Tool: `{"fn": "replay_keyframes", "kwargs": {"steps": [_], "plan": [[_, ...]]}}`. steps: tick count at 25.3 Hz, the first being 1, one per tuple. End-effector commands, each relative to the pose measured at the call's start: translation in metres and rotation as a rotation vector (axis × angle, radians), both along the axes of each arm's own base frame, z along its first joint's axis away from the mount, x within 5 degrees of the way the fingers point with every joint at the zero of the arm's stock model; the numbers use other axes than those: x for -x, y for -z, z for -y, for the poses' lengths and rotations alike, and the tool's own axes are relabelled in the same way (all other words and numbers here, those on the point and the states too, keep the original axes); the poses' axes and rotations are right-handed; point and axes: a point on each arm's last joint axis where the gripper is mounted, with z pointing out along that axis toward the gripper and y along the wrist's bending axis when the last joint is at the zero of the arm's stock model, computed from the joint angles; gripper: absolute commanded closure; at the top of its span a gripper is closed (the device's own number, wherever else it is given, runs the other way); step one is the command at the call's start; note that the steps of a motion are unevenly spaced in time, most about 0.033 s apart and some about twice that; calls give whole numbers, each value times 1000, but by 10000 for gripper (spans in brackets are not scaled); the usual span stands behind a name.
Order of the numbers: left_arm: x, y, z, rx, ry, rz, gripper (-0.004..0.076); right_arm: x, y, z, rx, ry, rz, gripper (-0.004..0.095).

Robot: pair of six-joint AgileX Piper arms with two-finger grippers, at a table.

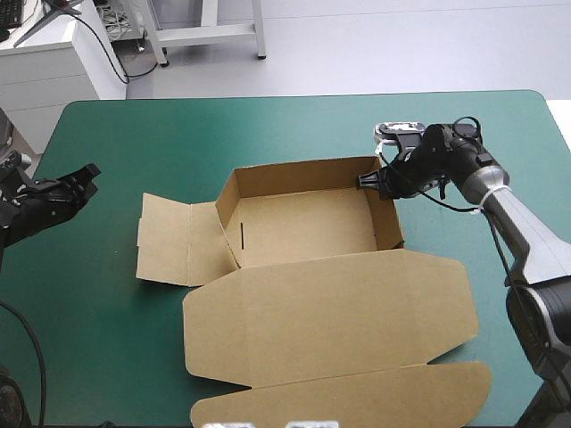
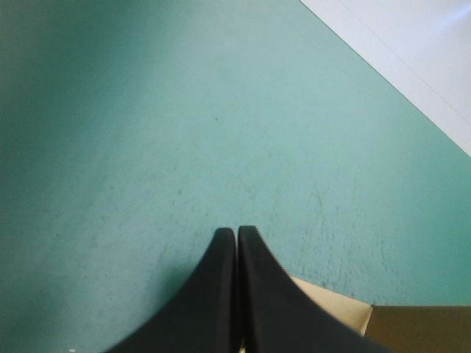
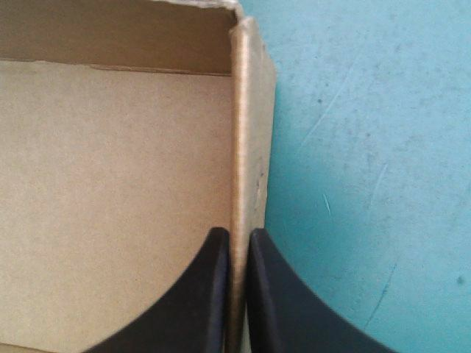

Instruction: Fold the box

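One wrist view shows right hand [image 3: 237,232] pinching box [image 3: 110,184].

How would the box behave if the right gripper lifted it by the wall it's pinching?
Probably light: the box is thin brown board, open and empty. Likely to sag and tilt, since the right gripper pinches only one wall and the wide lid lies flat beside the tray. The unfolded side flap would probably swing.

The box [image 1: 303,223] walls stand raised mid-table; the tray is open from above. Its lid [image 1: 330,312] lies flat across the near side, a flap [image 1: 165,239] flat on the left. The right gripper [image 1: 368,182], clamped on the right wall, bars that far corner. Bare cover [image 1: 178,125] runs along the far edge and around the left gripper [image 1: 92,171].
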Motion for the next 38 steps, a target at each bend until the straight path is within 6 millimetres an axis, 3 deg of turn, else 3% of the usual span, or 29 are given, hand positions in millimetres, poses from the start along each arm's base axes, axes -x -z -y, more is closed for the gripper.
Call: {"fn": "replay_keyframes", "kwargs": {"steps": [1, 8, 11, 19, 25, 32, 35, 38], "plan": [[1, -18, 0, 1, -33, 73, 732, 6, -17, 0, -16, -24, 36, 767], [1, -18, -1, -2, -38, 76, 732, 2, -39, -1, -31, -23, 87, 213], [1, -18, -1, -2, -38, 76, 732, 3, -58, -1, -46, -6, 97, 82], [2, -18, 0, 1, -24, 67, 732, 18, -112, 6, 1, -3, 119, 79], [3, -15, 2, -7, -4, 48, 732, 65, -157, 17, -34, 15, 231, 79], [3, -16, 2, 6, -7, 50, 732, 96, -151, 26, -8, 25, 207, 79], [3, -16, 2, 6, -7, 50, 732, 94, -149, 26, -8, 31, 199, 78], [2, -16, 1, 16, -23, 53, 732, 75, -130, 22, 5, 39, 135, 79]]}}
